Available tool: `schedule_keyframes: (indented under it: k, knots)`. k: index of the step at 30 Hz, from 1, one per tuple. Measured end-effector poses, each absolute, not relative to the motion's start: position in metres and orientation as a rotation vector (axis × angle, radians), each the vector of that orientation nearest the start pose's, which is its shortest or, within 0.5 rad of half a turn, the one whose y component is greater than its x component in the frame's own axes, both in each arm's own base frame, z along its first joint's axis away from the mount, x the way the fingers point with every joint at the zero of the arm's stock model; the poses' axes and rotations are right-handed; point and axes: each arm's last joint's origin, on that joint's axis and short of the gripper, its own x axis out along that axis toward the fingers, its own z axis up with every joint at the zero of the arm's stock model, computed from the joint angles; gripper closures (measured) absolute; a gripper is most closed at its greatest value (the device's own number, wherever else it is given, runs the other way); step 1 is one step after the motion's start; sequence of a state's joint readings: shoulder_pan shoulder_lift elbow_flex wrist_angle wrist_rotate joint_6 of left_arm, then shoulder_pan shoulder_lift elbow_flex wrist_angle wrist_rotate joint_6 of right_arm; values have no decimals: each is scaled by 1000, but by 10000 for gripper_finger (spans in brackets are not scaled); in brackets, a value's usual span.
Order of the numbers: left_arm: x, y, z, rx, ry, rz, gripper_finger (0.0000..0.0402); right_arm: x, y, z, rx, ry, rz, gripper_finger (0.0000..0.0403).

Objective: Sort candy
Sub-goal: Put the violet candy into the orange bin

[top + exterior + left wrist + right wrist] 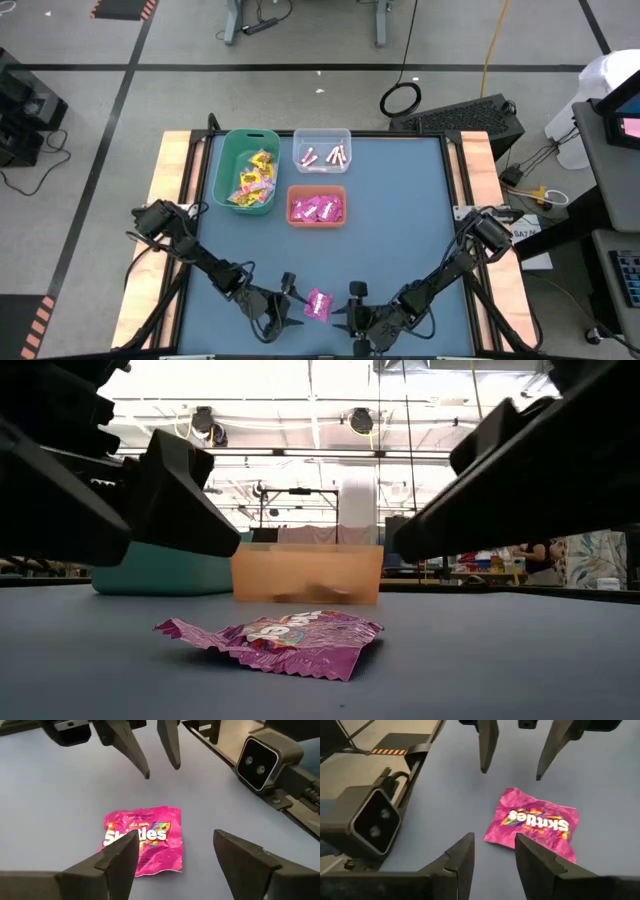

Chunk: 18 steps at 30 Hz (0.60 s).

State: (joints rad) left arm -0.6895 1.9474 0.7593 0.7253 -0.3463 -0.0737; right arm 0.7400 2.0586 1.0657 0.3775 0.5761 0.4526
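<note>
**One pink packet left between two robot hands**

A single magenta-pink packet [318, 305] lies flat on the blue surface [400, 220] near its front edge, touching neither hand. Its crinkled foil wrapper carries white lettering and a band of rainbow colours, with serrated ends. The left hand [289, 298] sits just beside it with its fingers spread wide and released, holding nothing. The right hand [352, 305] waits on the packet's other side, fingers parted by a narrower gap and likewise empty. Three bins stand toward the far side of the surface: a green bin [247, 170] heaped with yellow packets [252, 178], a clear bin [322, 149] holding a few pale pink sticks [327, 156], and an orange bin [317, 205] with several more pink packets [318, 208].
</note>
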Motion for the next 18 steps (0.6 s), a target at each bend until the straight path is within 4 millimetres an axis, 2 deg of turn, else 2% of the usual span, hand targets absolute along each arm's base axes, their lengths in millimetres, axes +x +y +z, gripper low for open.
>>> schedule_keyframes:
  k: [11,18]
  knots:
    - [276,-213,96,169,433,-313,144,303,266,111,71,508,59,273]
    - [278,-210,82,186,476,-300,144,303,266,111,67,509,59,273]
